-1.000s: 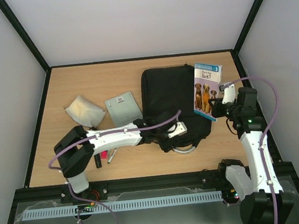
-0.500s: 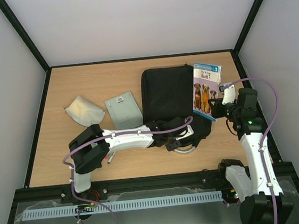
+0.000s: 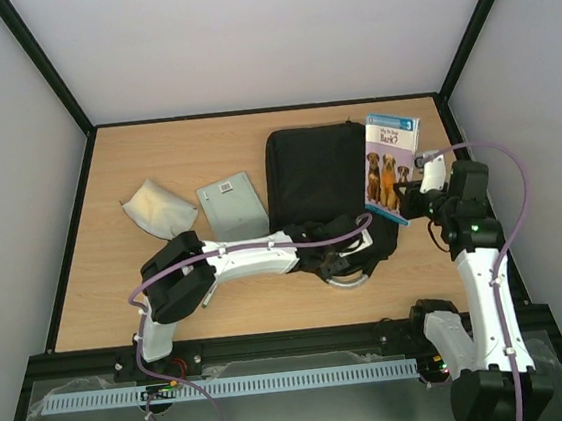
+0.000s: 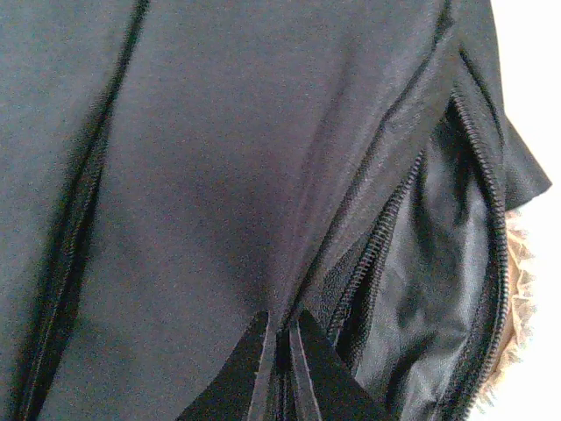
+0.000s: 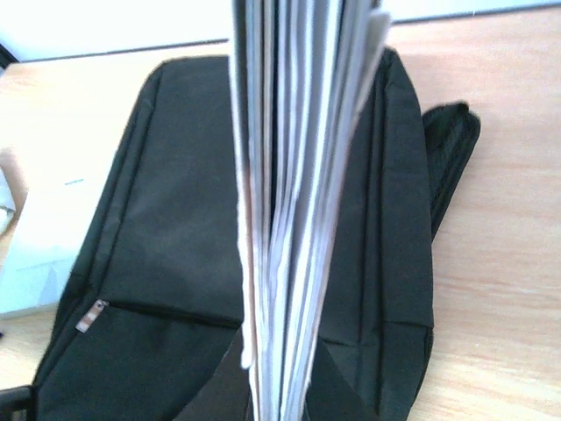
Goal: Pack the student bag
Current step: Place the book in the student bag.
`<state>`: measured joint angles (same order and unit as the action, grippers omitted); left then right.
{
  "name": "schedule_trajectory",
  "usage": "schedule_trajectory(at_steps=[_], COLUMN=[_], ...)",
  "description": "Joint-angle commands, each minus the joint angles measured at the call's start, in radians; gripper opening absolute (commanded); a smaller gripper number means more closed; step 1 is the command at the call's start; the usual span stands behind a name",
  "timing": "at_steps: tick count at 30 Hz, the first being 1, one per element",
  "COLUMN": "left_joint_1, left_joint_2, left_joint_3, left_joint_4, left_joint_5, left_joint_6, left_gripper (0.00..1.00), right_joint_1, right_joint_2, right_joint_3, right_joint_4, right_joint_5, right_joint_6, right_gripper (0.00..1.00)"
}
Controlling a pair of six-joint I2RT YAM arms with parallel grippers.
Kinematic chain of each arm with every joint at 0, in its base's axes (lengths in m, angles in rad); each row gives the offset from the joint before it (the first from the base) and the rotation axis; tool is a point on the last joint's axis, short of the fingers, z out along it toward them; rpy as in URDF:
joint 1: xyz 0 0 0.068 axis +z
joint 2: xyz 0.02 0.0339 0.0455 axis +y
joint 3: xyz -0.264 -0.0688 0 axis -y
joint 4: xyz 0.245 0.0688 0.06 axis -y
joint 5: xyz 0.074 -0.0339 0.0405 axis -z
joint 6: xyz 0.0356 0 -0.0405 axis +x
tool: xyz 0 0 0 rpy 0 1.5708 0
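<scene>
two grips: left fingers (image 4: pixel 241 386) pinch a fold of the student bag (image 3: pixel 317 171), right fingers (image 3: pixel 413 200) clamp a book (image 3: pixel 389 169).

We are stretching our left arm (image 3: pixel 251 257) low rightward, left claw (image 4: pixel 280 338) pinching a fold of the student bag (image 4: pixel 175 175) just ahead, while our right arm (image 3: pixel 486 274) is reaching forward, right claw (image 3: pixel 414 200) clamping a book (image 3: pixel 389 159) upright.

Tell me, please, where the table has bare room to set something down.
Bare wood runs along the far edge of the table, behind the beige pouch and grey case, left of the student bag. The near middle is crowded by the left arm.
</scene>
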<state>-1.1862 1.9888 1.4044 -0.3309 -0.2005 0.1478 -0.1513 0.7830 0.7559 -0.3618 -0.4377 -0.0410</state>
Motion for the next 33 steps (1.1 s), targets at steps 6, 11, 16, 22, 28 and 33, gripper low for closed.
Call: schedule_trajectory(at_steps=[6,11,16,22,28,33], left_joint_1=[0.065,0.153,0.204,0.243,0.274,0.304], left_joint_2=[-0.104,-0.125,-0.134,-0.137,-0.148,-0.154], left_joint_3=[0.098,0.137,0.160,0.186,0.198,0.197], left_joint_4=[-0.005,0.070,0.144,0.192,0.226,0.251], left_joint_5=[0.000,0.090,0.128,0.191,0.212,0.258], left_joint_6=[-0.048,-0.142,-0.212,-0.267,-0.309,-0.343], left_gripper=[0.02,0.02,0.02,0.02,0.02,0.02], right_joint_1=[-0.004,-0.005,-0.004,-0.004,-0.004,-0.004], right_joint_2=[0.109,0.132,0.089,0.040,0.044,0.044], right_joint_3=[0.520,0.631,0.608,0.604,0.618,0.619], right_joint_4=[-0.249,-0.378,-0.455,-0.563,-0.726,-0.828], right_joint_5=[0.014,-0.016,-0.036,-0.083,-0.194,-0.257], right_joint_6=[-0.012,-0.012,-0.039,-0.095,-0.206,-0.334], right_gripper=[0.01,0.01,0.01,0.01,0.01,0.01])
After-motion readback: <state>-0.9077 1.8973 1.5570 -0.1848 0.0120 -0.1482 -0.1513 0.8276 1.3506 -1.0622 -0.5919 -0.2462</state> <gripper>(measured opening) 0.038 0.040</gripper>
